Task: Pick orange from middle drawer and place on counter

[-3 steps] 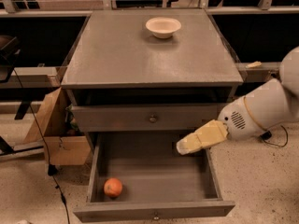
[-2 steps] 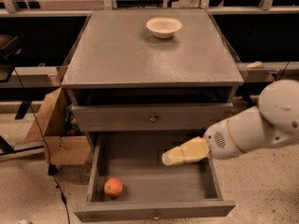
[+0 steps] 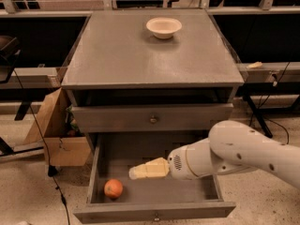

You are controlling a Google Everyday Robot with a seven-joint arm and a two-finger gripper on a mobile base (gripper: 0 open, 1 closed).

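A speckled pale floor (image 3: 28,191) runs under a grey cabinet, with a dark rail and shelving behind it and an open cardboard box (image 3: 56,135) standing against the cabinet's left side, black cables trailing beside it. The cabinet's flat matte grey surface (image 3: 140,60) carries a single cream bowl (image 3: 163,27), set near the back edge and a little right of centre. Below the top, a shut drawer front (image 3: 150,118) shows a round brass-coloured knob in its middle. Beneath that, the middle drawer (image 3: 159,193) is pulled out towards the camera, its tall side walls and smooth grey floor in plain sight. The orange (image 3: 113,189) lies on that floor in the front left corner, close to the left wall and the front panel, touching nothing else. The robot's white arm (image 3: 243,149) reaches in from the right, crossing above the drawer's right wall, and its cream-coloured end effector (image 3: 133,173) points left inside the drawer, roughly at the middle of its width. The tip sits just beside the orange, slightly up and to the right of it, with a small gap between the two. Whether the end effector is set wide or narrow cannot be told from this angle, and it holds nothing.
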